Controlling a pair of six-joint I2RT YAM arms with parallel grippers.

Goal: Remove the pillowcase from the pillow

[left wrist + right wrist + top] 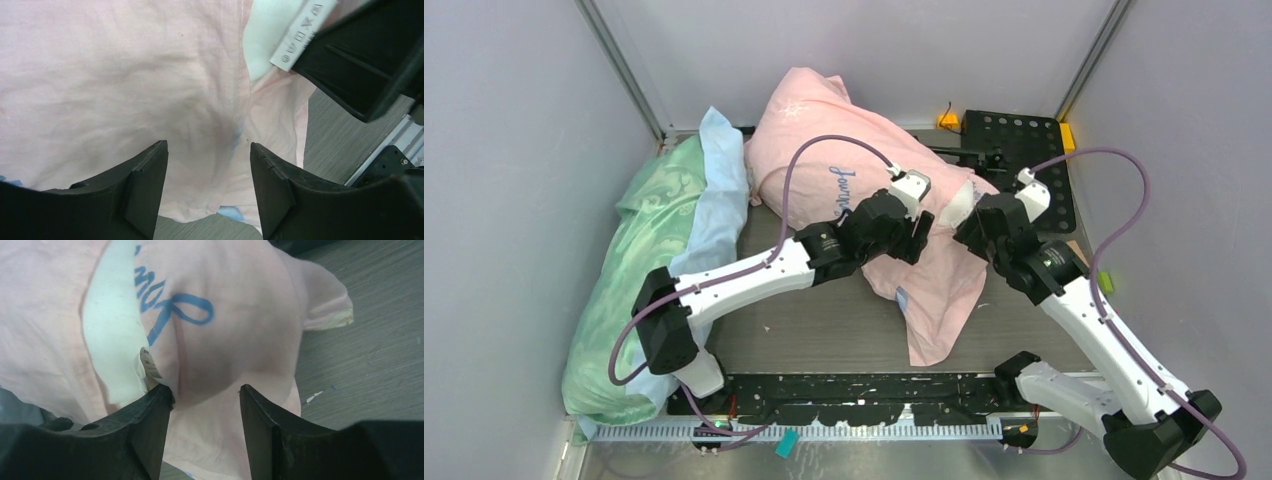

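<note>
The pink pillowcase (819,150) lies at the table's middle and back, and its loose end drapes toward the front (939,300). A corner of the white pillow (960,203) pokes out of its opening between the two grippers. My left gripper (916,238) is open and hovers over the pink fabric (125,75); its view shows the pillow (267,35) and its tag (300,37). My right gripper (971,228) is open over the lettered pillowcase (225,340). Its left finger sits beside the exposed pillow strip (112,330) and tag (150,365).
A mint green pillow (649,260) and light blue bedding (721,185) lie along the left wall. A black perforated plate (1024,150) is at the back right. A black rail (854,385) runs along the near edge. Grey walls enclose the sides.
</note>
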